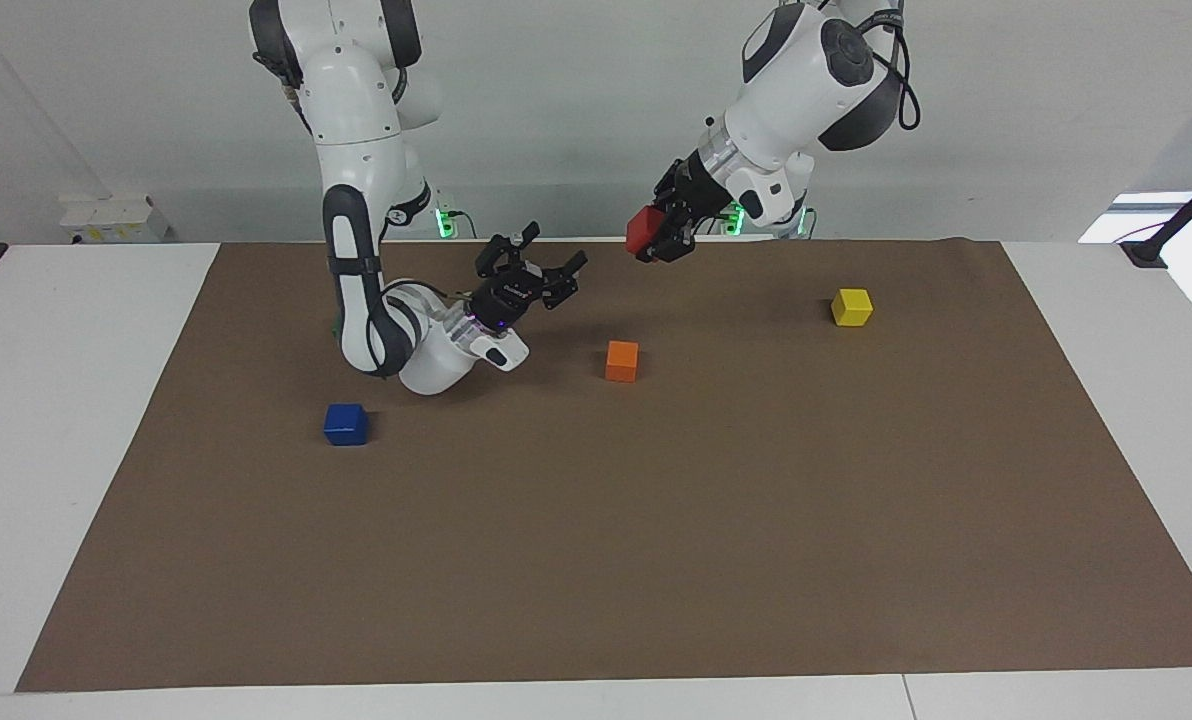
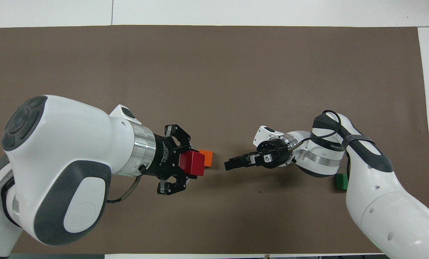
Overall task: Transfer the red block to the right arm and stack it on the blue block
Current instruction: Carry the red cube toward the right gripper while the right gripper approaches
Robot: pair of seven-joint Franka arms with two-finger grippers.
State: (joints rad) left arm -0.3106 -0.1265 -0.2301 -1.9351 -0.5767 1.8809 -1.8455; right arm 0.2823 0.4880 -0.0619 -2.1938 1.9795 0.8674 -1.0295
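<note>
Left end effector (image 1: 664, 236) grips red block (image 1: 642, 229) in the air above orange block (image 1: 621, 360), presenting it for handover. Right end effector (image 1: 534, 268), fingers spread, faces it. Blue block (image 1: 345, 423) sits on table (image 1: 656, 560), toward the right arm's end from orange block.

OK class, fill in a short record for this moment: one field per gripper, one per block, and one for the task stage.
left gripper: raised over the brown mat, shut on red block
right gripper: open, facing the red block, apart from it
blue block: on the mat, toward the right arm's end
orange block: mid-mat
yellow block: toward the left arm's end
green block: partly hidden by the right arm
stage: handover not yet made
</note>
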